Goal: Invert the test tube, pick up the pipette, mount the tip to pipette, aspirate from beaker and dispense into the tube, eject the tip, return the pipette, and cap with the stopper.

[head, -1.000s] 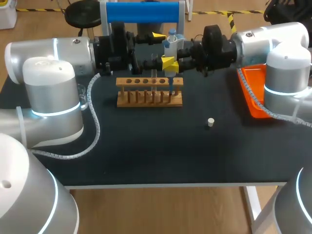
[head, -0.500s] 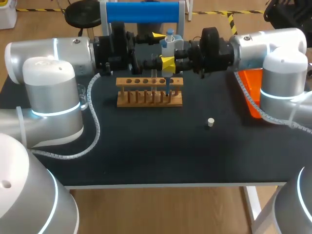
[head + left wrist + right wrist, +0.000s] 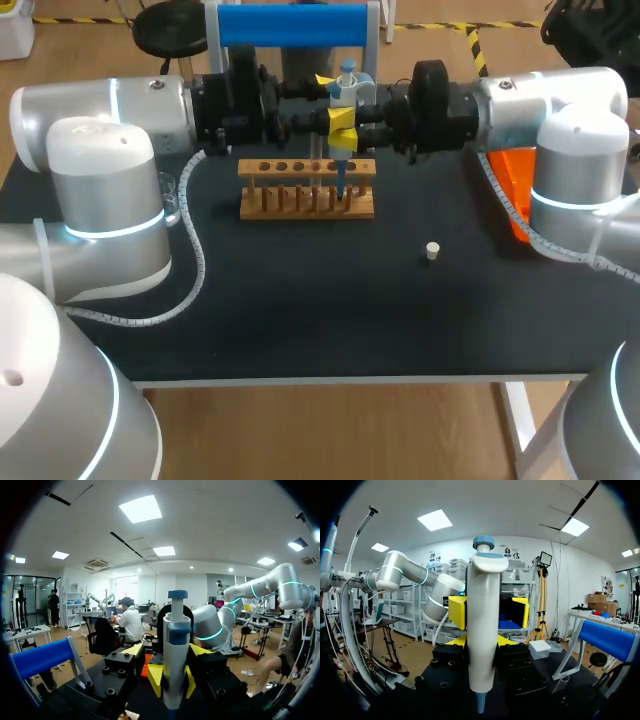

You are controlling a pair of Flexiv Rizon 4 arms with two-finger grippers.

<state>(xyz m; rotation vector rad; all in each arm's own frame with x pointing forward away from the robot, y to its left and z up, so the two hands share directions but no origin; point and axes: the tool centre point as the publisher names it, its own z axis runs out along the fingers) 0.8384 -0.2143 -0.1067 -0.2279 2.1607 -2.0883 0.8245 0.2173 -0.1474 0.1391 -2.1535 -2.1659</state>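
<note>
- Step in hand: by my reading, passing the pipette from the right gripper to the left. The pipette [image 3: 481, 605] carries its blue tip [image 3: 340, 183], which hangs in free air, seen in front of the right-hand holes of the wooden rack [image 3: 300, 200] at the far middle of the bench [image 3: 300, 300]. I cannot make out the tube itself.
- Right gripper [image 3: 481, 642]: closed on the pipette's barrel, holding it upright.
- Left gripper [image 3: 166, 652]: spread wider than the pipette, facing it from the left, gripping nothing I can see.
- Pipette: white barrel, blue collar and plunger button, slender blue tip.
- Next move calls for: left gripper closed on the pipette, then the right gripper opened and drawn away to the right.
- Stopper [image 3: 432, 251]: small, white, loose, nearer than the rack and to its right.
</note>
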